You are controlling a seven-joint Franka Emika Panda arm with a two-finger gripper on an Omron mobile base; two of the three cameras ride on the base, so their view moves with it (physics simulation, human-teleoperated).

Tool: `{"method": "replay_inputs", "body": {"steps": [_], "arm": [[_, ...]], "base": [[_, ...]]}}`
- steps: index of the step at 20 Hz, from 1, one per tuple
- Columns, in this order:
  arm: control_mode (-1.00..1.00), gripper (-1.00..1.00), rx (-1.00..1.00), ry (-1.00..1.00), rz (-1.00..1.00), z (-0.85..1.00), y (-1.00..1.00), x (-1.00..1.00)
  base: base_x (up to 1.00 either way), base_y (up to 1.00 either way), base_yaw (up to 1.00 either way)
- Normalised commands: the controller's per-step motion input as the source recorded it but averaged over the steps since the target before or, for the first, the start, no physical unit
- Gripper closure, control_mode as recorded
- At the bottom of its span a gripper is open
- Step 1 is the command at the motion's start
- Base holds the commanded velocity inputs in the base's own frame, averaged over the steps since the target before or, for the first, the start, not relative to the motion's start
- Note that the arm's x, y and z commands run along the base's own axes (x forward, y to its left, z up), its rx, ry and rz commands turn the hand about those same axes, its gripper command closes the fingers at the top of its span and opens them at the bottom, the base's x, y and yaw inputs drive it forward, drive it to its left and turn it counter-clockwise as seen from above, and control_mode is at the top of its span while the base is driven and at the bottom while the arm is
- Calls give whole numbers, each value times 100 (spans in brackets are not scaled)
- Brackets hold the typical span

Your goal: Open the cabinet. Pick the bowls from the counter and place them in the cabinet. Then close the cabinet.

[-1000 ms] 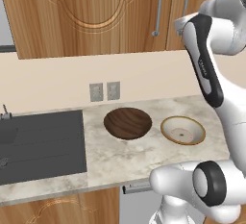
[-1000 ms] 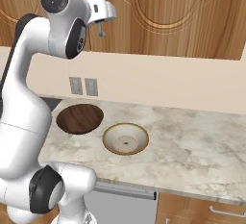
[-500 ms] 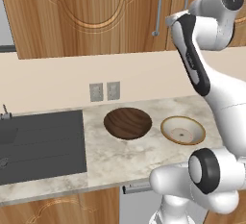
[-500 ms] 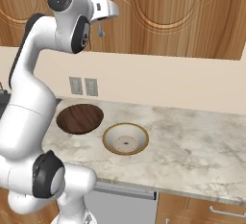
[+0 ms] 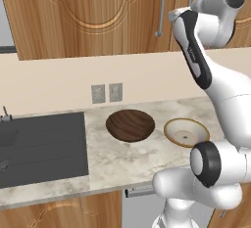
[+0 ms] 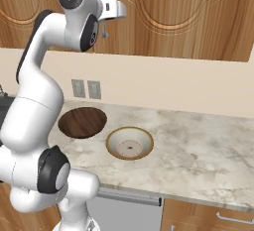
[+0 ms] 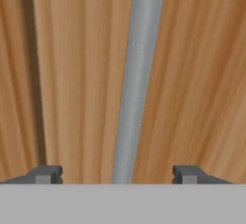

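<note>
Two-finger gripper [image 7: 116, 174] jaws wide apart, gripping nothing; grey metal bar handle [image 7: 137, 81] of the warm-brown wooden cabinet [image 7: 81, 74] sits between the fingertips [image 7: 47, 174], untouched.

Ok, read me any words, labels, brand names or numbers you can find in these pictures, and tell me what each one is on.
No readable text anywhere.
The cabinet doors: carved wood, no lettering.
The two wall outlets: blank plates.
The wooden bowl and the tan bowl: no marks.
The robot arm: faint lettering on the black panel, too blurred to read.
</note>
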Motion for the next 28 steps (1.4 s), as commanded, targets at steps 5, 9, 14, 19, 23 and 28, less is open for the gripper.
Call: {"method": "replay_inputs", "body": {"steps": [5, 9, 14, 19, 23, 28], "arm": [[-100, 100, 2, -5, 0, -11, 1, 24], [-100, 100, 0, -13, -4, -15, 10, 0], [-100, 100, 0, -6, -6, -10, 8, 0], [-100, 100, 6, -1, -1, 0, -29, -33], [-100, 100, 11, -25, -9, 0, -83, -100], [-100, 100, 12, -39, -11, 0, -99, -100]], "base": [[0, 0, 0], [0, 0, 0], [0, 0, 0], [0, 0, 0], [0, 0, 0], [0, 0, 0]]}}
